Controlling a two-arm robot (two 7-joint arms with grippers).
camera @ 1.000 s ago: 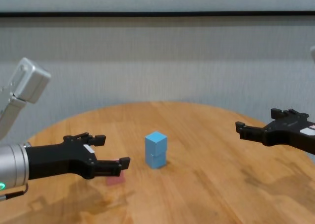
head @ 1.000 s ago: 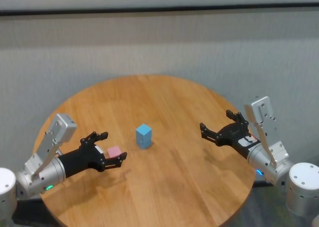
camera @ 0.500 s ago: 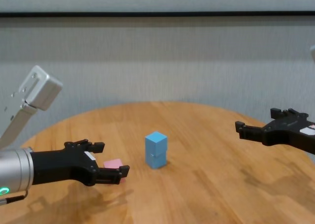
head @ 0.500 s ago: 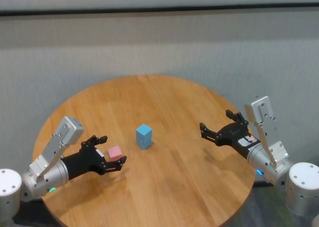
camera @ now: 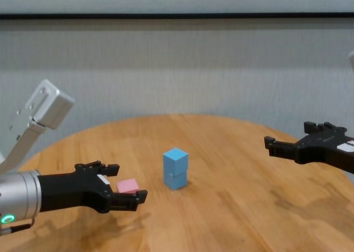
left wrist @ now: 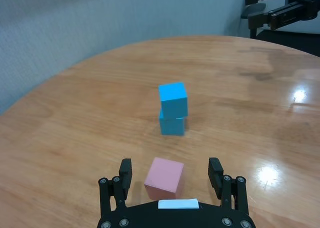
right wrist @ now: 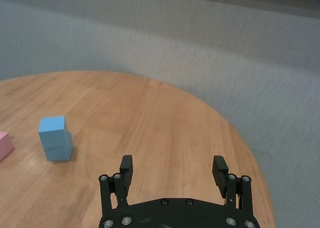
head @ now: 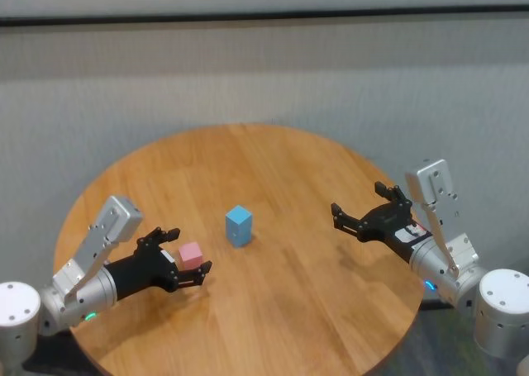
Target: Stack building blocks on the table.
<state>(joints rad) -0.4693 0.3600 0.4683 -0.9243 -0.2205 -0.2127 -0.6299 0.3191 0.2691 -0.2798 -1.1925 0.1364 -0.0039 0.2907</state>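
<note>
Two light blue building blocks [head: 238, 226] stand stacked near the middle of the round wooden table [head: 289, 310]; the stack [left wrist: 173, 107] leans slightly askew. A pink block [head: 191, 254] lies on the table to the left of the stack. My left gripper [head: 187, 250] is low over the table, open, with a finger on each side of the pink block [left wrist: 164, 178] and a gap on both sides. My right gripper [head: 357, 204] hovers open and empty over the table's right side, well away from the stack [right wrist: 55, 138].
A grey wall runs behind the table. The table's rim [camera: 182, 118] curves round at the back. Bare wood lies between the stack [camera: 175, 169] and the right gripper [camera: 287, 135].
My left arm has dropped lower and its open fingers now bracket the pink block. The stack and the right arm have not moved.
</note>
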